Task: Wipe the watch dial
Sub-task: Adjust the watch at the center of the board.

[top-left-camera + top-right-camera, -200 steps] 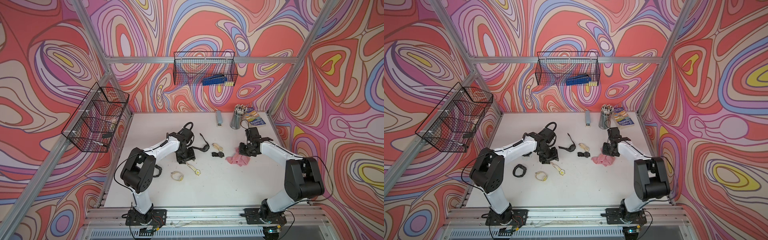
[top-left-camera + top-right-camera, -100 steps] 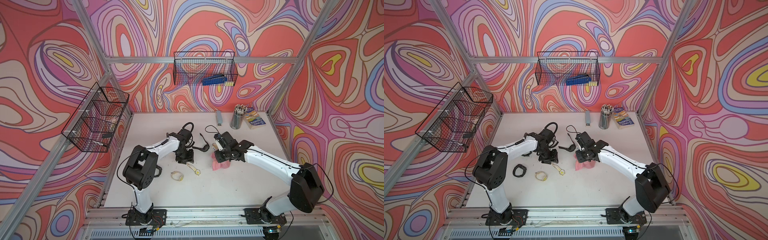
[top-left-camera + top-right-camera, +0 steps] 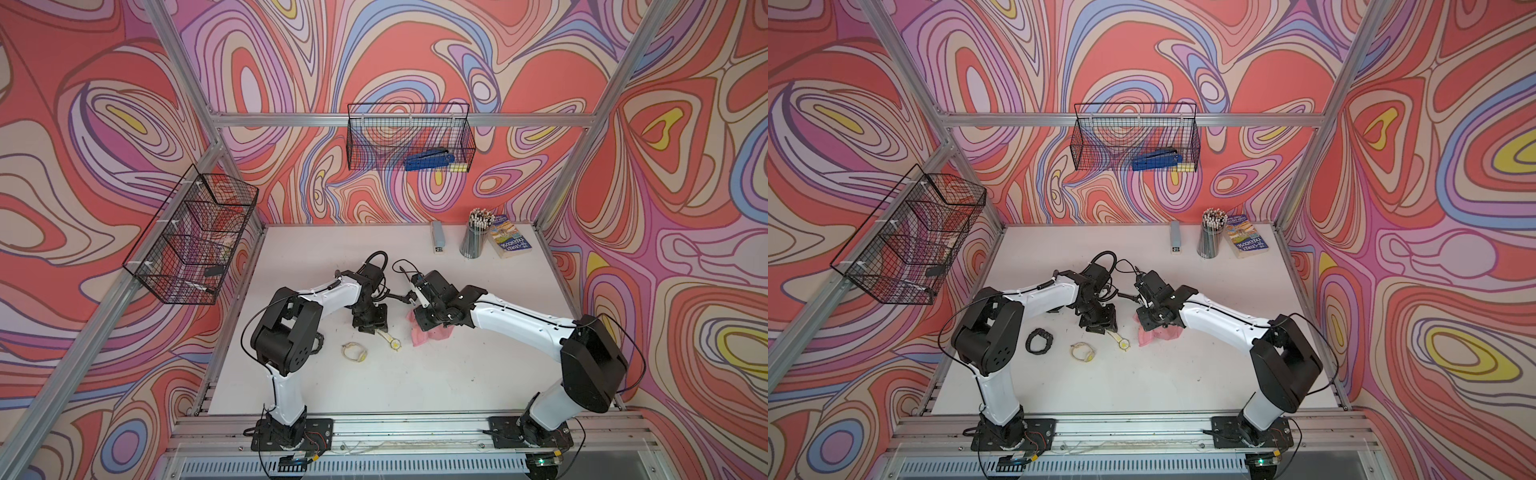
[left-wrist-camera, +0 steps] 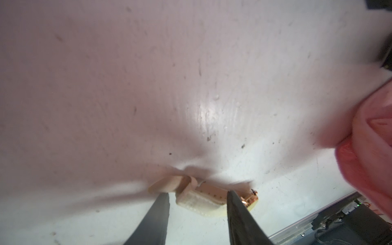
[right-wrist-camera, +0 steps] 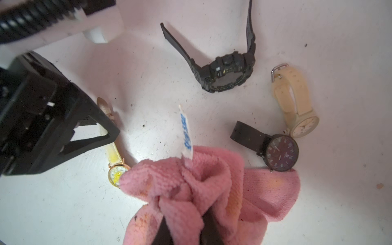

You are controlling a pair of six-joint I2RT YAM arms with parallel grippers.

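Observation:
A watch with a yellow dial (image 3: 395,344) (image 3: 1124,343) (image 5: 115,175) and a cream strap (image 4: 199,198) lies flat on the white table. My left gripper (image 3: 374,327) (image 3: 1100,328) (image 4: 197,197) stands over the strap, open, one finger on each side of it. My right gripper (image 3: 428,324) (image 3: 1152,322) (image 5: 186,222) is shut on a bunched pink cloth (image 3: 430,334) (image 3: 1156,336) (image 5: 201,180). The cloth hangs just right of the dial. In the right wrist view one fold covers the dial's edge. The right fingertips are buried in the cloth.
Other watches lie around: a black digital one (image 5: 227,78), a cream one (image 5: 297,112), a dark one with a maroon dial (image 5: 280,152), a gold bracelet one (image 3: 354,352) and a black one (image 3: 1039,340). A pencil cup (image 3: 473,239), a book (image 3: 509,243) and a grey stapler (image 3: 438,241) stand at the back.
My right arm has swung from the right side of the table to the middle, carrying the pink cloth up to the yellow dial. The left jaws have narrowed around the strap.

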